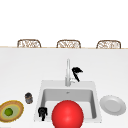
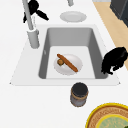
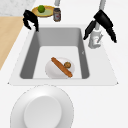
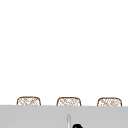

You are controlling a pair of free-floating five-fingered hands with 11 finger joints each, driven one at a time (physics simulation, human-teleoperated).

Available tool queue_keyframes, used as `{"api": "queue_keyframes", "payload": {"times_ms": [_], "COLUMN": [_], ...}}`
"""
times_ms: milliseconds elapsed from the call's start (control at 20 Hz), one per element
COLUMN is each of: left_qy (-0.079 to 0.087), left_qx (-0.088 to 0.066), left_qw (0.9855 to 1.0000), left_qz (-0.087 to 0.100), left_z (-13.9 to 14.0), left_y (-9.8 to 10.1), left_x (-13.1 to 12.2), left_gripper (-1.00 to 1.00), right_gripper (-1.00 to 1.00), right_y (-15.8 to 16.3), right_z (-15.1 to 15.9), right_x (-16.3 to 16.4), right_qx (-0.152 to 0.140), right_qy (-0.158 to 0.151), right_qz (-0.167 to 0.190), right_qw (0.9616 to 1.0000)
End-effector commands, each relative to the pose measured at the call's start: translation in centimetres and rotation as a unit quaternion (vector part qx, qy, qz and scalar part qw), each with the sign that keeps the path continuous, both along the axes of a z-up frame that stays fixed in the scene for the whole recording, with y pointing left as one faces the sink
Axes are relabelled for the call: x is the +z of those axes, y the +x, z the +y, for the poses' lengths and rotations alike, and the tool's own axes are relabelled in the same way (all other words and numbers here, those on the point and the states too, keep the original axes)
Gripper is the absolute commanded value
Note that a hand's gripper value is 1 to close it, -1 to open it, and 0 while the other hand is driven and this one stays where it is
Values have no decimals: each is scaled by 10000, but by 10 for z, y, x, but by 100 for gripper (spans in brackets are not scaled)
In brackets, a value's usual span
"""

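My right hand (image 1: 77, 72) hovers beside the tall faucet (image 1: 68, 71), just right of its neck, thumb and fingers spread and straight. In the right side view this hand (image 3: 103, 21) straddles the faucet (image 3: 96, 40) without closing on it. My left hand (image 1: 42, 112) hangs over the sink's front left rim (image 1: 39, 97), fingers drooping loosely and holding nothing. It appears again in the left side view (image 2: 113, 61). A white plate (image 2: 73, 60) lies in the basin with a long brown sausage (image 2: 67, 63) and a small brown ball (image 2: 60, 62) on it. A large red ball (image 1: 67, 114) covers the sink's front.
A white plate (image 1: 113, 104) rests on the counter right of the sink. Left of the sink stand a dark-lidded jar (image 1: 28, 97) and a yellow-rimmed bowl (image 1: 17, 105) holding a green lime (image 1: 9, 111). Woven chair backs (image 1: 28, 43) line the counter's far edge.
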State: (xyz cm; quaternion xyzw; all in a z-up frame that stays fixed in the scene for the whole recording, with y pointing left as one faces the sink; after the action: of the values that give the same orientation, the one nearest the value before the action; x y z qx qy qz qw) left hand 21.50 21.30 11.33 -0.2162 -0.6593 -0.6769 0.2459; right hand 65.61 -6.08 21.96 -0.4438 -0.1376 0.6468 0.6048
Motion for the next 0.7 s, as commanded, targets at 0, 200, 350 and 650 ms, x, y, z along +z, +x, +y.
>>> {"api": "queue_keyframes", "payload": {"times_ms": [0, 200, 350, 650], "left_qy": [0, 0, 0, 0], "left_qx": [0, 0, 0, 0], "left_qw": [10000, 10000, 10000, 10000], "left_qz": [0, 0, 0, 0], "left_z": [0, 0, 0, 0], "left_y": [0, 0, 0, 0], "left_x": [0, 0, 0, 0], "left_gripper": [0, 0, 0, 0], "right_gripper": [-100, 100, 100, 100], "right_y": [0, 2, 2, 0], "right_z": [0, -2, -3, 18], "right_x": [-6, -11, -13, 7], "right_qx": [45, 130, 117, -5], "right_qy": [12, -113, -76, 46], "right_qz": [86, 93, -15, 81], "right_qw": [10000, 9998, 9999, 10000]}}
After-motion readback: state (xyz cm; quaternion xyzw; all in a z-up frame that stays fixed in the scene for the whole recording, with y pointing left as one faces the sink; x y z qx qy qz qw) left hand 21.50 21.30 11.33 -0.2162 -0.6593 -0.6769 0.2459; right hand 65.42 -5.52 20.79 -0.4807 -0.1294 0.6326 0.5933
